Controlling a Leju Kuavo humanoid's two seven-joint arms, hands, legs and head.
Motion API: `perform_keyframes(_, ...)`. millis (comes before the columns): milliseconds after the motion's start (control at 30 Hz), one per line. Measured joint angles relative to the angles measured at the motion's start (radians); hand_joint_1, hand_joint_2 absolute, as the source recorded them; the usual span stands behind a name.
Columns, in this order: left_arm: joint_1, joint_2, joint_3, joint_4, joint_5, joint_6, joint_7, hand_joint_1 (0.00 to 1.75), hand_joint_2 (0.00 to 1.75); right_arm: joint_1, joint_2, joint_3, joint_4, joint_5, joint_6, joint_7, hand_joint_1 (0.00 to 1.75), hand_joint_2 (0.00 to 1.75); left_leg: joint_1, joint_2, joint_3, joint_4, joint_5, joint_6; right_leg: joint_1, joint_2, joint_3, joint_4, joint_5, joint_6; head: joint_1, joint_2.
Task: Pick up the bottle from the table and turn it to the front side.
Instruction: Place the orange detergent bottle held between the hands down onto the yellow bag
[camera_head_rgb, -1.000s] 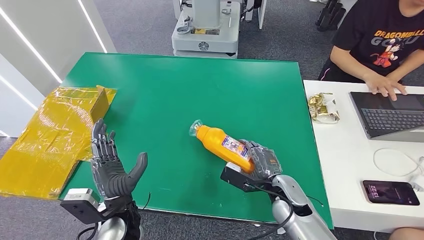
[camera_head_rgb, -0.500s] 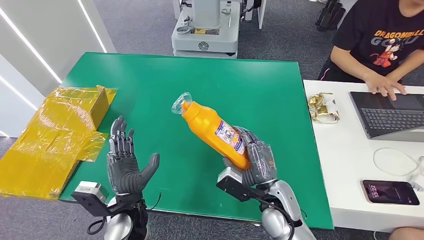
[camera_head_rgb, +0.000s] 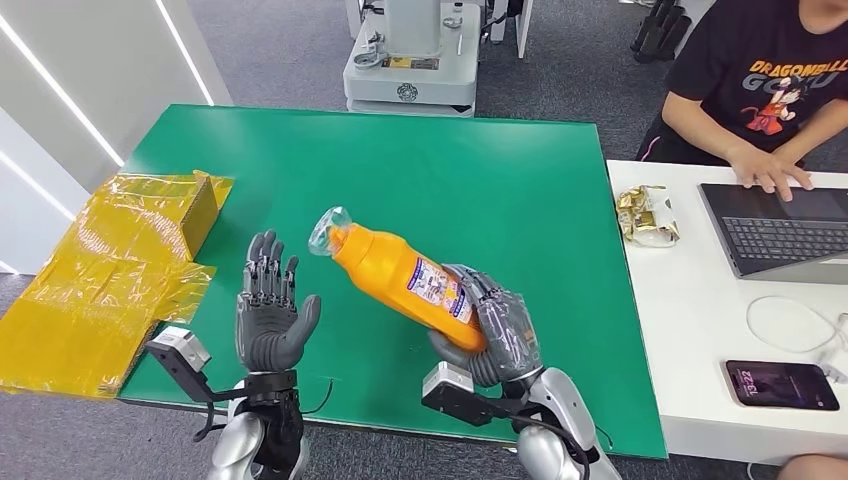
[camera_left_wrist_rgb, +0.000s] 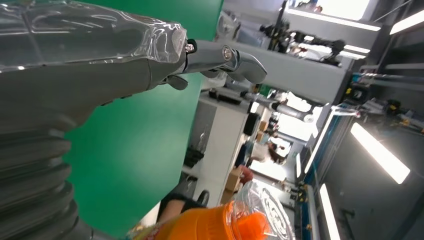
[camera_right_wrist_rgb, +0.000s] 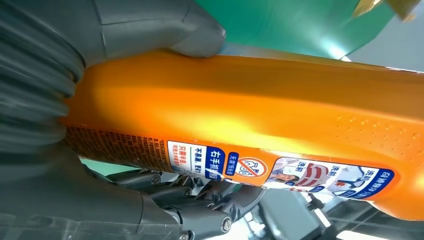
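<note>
Here the right hand (camera_head_rgb: 495, 335) grips the orange bottle (camera_head_rgb: 400, 275), label "右手"; left hand (camera_head_rgb: 270, 315) spread.

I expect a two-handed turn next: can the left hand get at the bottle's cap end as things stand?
Probably yes. The left hand is raised and open beside the bottle, which the right hand holds tilted above the table. The cap end points toward the left hand, with nothing between them.

bottle (camera_head_rgb: 405, 282): glossy orange plastic | table (camera_head_rgb: 300, 160): matt green | box (camera_head_rgb: 110, 270): shiny yellow film
</note>
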Motion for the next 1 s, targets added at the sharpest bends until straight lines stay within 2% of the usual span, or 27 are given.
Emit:
perform_keyframes(533, -0.025, 0.026, -0.02, 0.041, 0.002, -0.053, 0.002, 0.0, 1.75, -0.025, 0.01, 0.027, 0.078, 0.021, 0.057, -0.062, 1.75, 1.75, 0.0, 0.0, 0.0, 0.0, 0.0, 0.0, 0.0, 0.0, 0.0, 0.0, 0.0, 0.0, 0.0, 0.0)
perform_keyframes(733, -0.036, 0.029, -0.024, 0.043, -0.042, -0.024, 0.006, 0.0, 1.75, -0.05, 0.004, 0.054, 0.09, 0.062, 0.097, -0.056, 1.75, 1.75, 0.0, 0.0, 0.0, 0.0, 0.0, 0.0, 0.0, 0.0, 0.0, 0.0, 0.0, 0.0, 0.0, 0.0)
perform_keyframes(1000, -0.042, 0.029, -0.024, 0.049, -0.049, -0.022, 0.015, 0.0, 1.75, -0.074, -0.003, 0.07, 0.11, 0.053, 0.119, -0.056, 1.75, 1.75, 0.0, 0.0, 0.0, 0.0, 0.0, 0.0, 0.0, 0.0, 0.0, 0.0, 0.0, 0.0, 0.0, 0.0)
